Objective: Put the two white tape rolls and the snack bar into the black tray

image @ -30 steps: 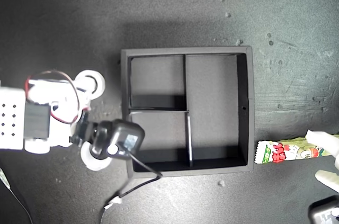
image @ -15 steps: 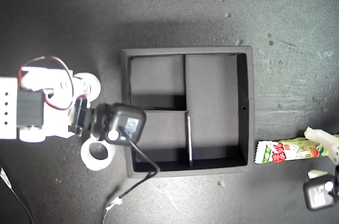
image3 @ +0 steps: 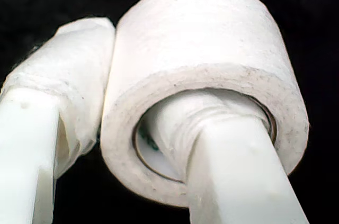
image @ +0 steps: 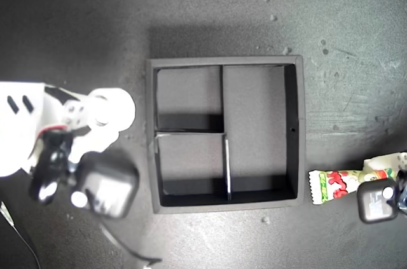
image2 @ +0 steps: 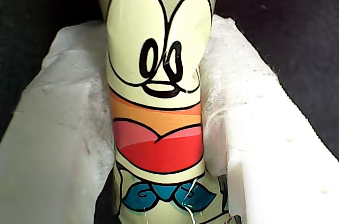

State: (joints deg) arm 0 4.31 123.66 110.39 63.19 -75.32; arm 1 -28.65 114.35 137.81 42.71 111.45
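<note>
Exterior view: snack bar (image: pixel 334 185) lies on the table (image: pixel 210 8) just off the tray (image: pixel 302 129), on the view's right. My first gripper (image2: pixel 159 128) has it pinched betw. both padded fingers (image2: pixel 58 128). At the view's left, my second gripper (image3: pixel 127 128) pinches a tape roll (image: pixel 114 109), one finger (image3: pixel 233 150) thru the core, the other outside the wall. Roll sits just beside the tray. Tray compartments hold nothing. Can't see a 2nd roll.
</note>
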